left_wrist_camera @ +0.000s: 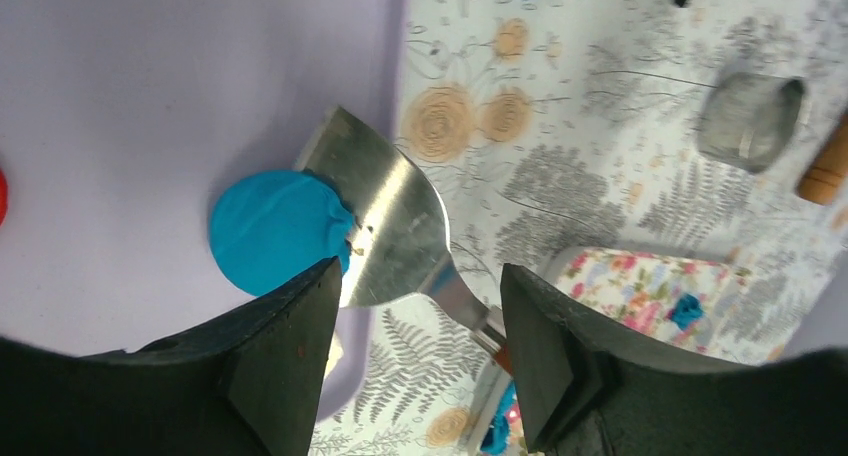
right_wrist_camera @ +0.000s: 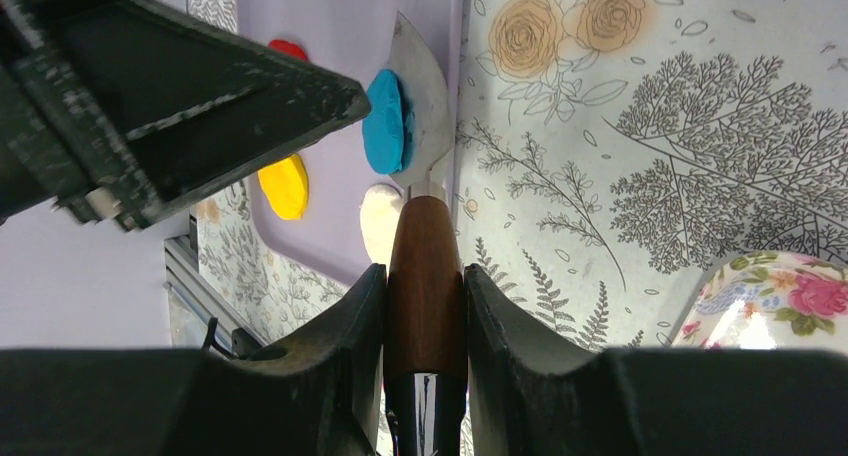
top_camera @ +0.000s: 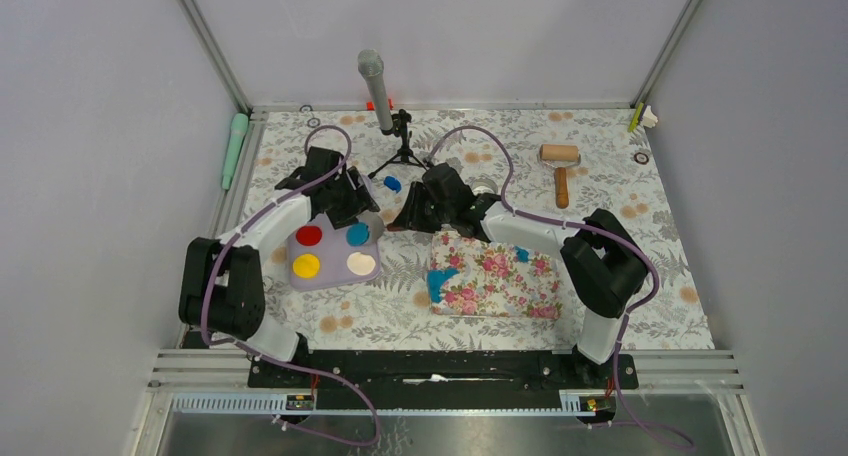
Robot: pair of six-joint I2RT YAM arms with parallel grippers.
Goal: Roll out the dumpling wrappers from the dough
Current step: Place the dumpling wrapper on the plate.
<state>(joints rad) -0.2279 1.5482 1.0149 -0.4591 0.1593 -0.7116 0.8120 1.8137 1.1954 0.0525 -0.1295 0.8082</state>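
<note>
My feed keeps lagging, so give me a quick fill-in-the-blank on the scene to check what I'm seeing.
1. The right hand holds the spatula by its ____ handle.
2. Its blade touches the ____ disc on the tray.
3. The left hand is ____ and holds nothing.

Missing words: wooden; blue; open.

Flat round blue dough (left_wrist_camera: 272,231) on lilac tray (top_camera: 332,252); ragged blue dough (top_camera: 440,284) on floral mat (top_camera: 500,278)

Left arm (top_camera: 270,226) stretches toward 2 o'clock, left fingers (left_wrist_camera: 290,326) spread apart; right arm (top_camera: 540,234) reaches toward 9 o'clock, right fingers (right_wrist_camera: 350,326) clamping a spatula (right_wrist_camera: 425,266).
</note>
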